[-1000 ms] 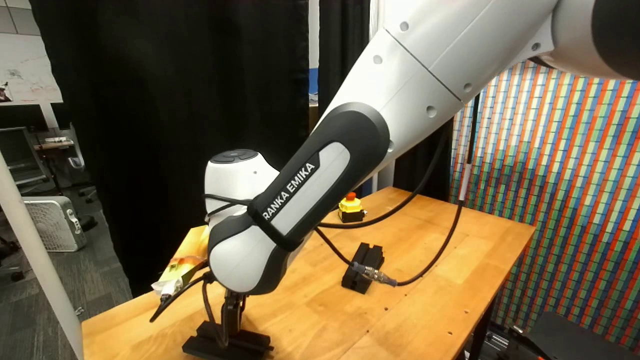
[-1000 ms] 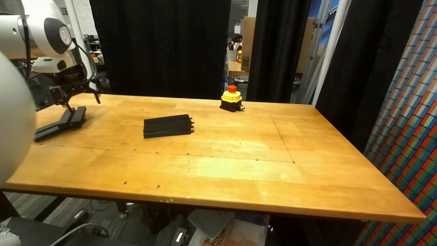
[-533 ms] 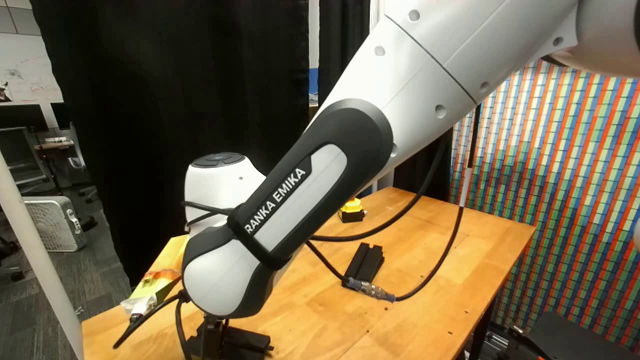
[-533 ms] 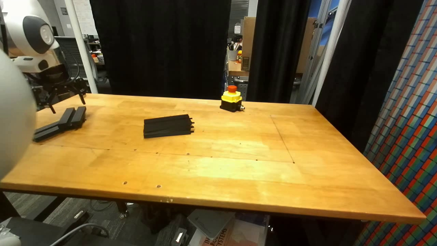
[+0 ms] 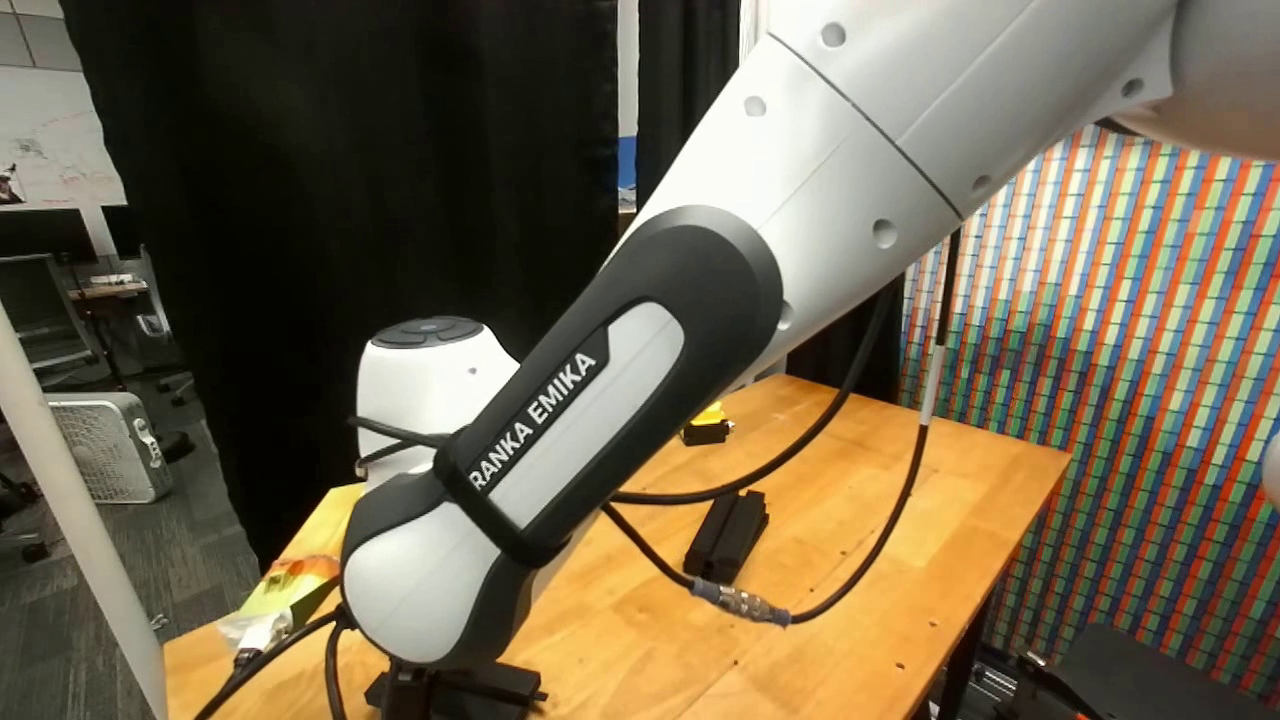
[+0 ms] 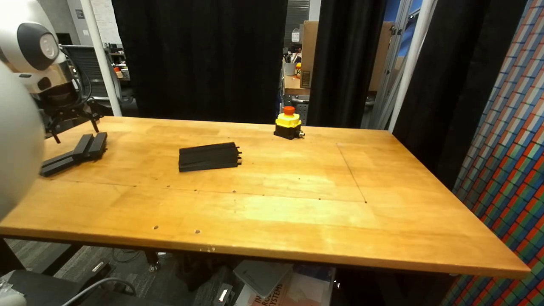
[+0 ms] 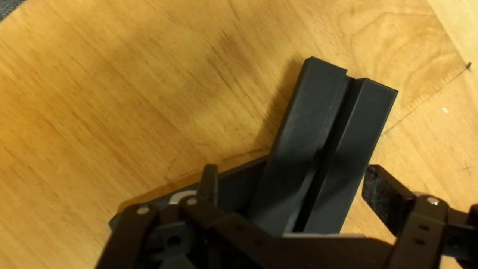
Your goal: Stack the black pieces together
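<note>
- An upper black piece (image 7: 317,142), matte, straight-edged and grooved lengthwise, is laid at an angle over a lower black piece (image 7: 241,182), near the left edge of the bench (image 6: 306,225) in an exterior view.
- The lower one is largely covered in the wrist view; in an exterior view the pair (image 5: 500,685) is partly blocked by the gripper (image 7: 291,183) and cut off below.
- A ridged black block (image 6: 208,157), pronged at its right end, is set nearer the bench's far edge; its number of pieces cannot be told.
- The gripper is spread wide, the upper piece being seen between its fingers; contact cannot be made out.
- The bench's left edge is partly hidden by the blurred white arm (image 6: 17,144).
- A red-and-yellow button (image 6: 289,120) is placed by the far edge.
</note>
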`<state>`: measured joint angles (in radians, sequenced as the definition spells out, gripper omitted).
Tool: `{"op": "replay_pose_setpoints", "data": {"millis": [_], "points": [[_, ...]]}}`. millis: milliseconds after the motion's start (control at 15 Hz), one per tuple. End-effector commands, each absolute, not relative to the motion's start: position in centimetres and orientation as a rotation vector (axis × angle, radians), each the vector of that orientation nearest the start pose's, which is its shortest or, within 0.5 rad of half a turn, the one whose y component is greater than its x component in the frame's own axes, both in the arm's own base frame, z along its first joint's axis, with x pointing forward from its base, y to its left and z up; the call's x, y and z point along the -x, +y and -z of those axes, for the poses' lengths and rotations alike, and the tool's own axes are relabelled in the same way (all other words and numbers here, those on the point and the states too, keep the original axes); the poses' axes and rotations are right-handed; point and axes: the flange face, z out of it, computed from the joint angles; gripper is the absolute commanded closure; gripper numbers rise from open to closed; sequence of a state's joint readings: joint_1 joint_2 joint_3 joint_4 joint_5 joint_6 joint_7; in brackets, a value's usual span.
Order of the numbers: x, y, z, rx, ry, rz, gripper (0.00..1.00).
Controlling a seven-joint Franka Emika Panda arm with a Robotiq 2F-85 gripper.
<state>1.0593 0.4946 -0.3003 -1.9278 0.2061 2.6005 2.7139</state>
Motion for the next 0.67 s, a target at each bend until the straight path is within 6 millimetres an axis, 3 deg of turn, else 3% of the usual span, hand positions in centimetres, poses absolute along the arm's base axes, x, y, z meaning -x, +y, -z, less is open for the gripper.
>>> {"op": "replay_pose_setpoints", "data": {"millis": [0,600], "points": [[-47.0,44.4,-25.7,1.419,2.547,-0.053,0.0],[-49.2,41.7,-23.9,1.347,2.612,-0.074,0.0]]}}
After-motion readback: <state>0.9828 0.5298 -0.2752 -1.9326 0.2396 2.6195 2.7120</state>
